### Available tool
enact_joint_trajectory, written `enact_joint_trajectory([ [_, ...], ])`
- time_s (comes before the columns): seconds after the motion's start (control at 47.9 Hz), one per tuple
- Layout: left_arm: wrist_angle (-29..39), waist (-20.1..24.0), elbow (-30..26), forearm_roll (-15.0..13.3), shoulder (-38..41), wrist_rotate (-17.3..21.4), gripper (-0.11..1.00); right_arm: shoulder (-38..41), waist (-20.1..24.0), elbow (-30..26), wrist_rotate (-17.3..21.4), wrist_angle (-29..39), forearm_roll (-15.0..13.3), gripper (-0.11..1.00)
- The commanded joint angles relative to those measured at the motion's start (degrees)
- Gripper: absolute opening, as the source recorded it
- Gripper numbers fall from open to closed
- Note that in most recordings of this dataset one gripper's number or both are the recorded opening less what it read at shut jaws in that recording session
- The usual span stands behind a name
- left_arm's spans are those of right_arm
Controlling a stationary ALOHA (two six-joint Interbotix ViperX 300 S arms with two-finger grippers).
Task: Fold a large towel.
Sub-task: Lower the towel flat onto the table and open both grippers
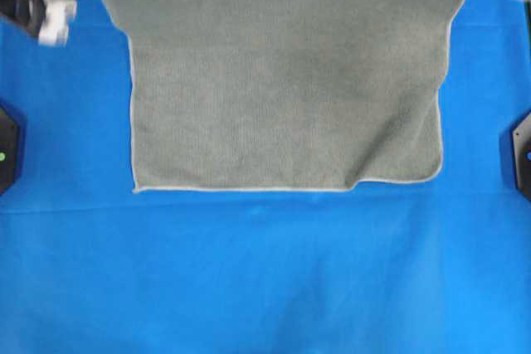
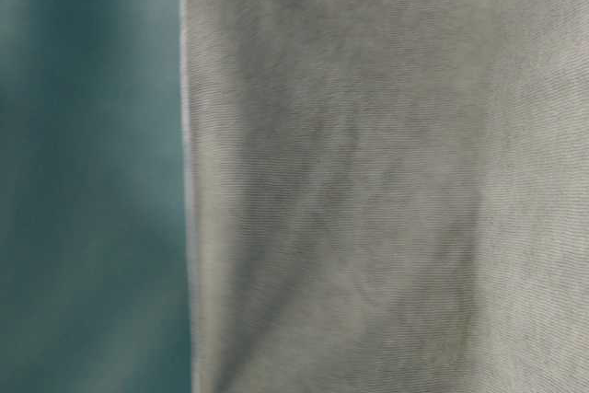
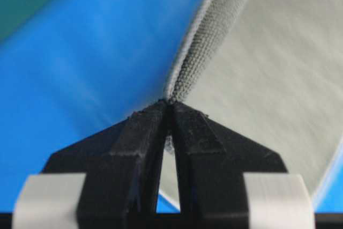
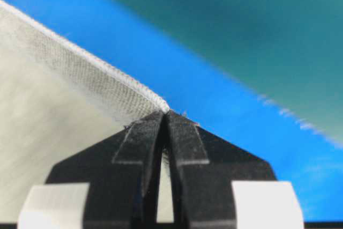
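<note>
So I've got the left gripper (image 3: 169,105) and right gripper (image 4: 164,112) each pinched tight on a top corner of the large towel (image 1: 282,80), holding it stretched and lifted so the lower half drapes flat on the blue sheet (image 1: 249,279), ready for folding over.

Large towel (image 1: 282,80): muted grey-green throughout, fine woven terry texture, no print; thin pale-grey stitched hem (image 1: 241,189) traces its edges. Sheet (image 1: 265,279) under it: saturated bright blue, plain, unpatterned. Left pincer (image 3: 169,103): matte black fingers, white blocks at their bases; right pincer (image 4: 165,112): same black with white blocks. Black housings at both side edges of the overhead view, the left one (image 1: 7,151) bearing a small green light. Table-level view: towel grey-green against a blurred dull teal background (image 2: 87,172).
</note>
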Motion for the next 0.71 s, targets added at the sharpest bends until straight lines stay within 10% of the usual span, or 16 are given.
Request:
enact_joint_trajectory([
  [0.0,-0.5,-4.3,2.4,-0.2,-0.8,-2.7,0.03,-2.4,3.4,2.3,0.4,1.1,2.3,0.03],
  [0.439,-12.4,-28.0,14.6,-0.1,3.5,-17.2,0.03,-3.1,17.7,18.8,6.3,-0.5,10.1,0.03],
  [0.689,-18.8,-32.9,17.2,0.1,12.3,-18.8,0.03,0.1,27.1,21.5,8.0,-7.1,11.2,0.03],
])
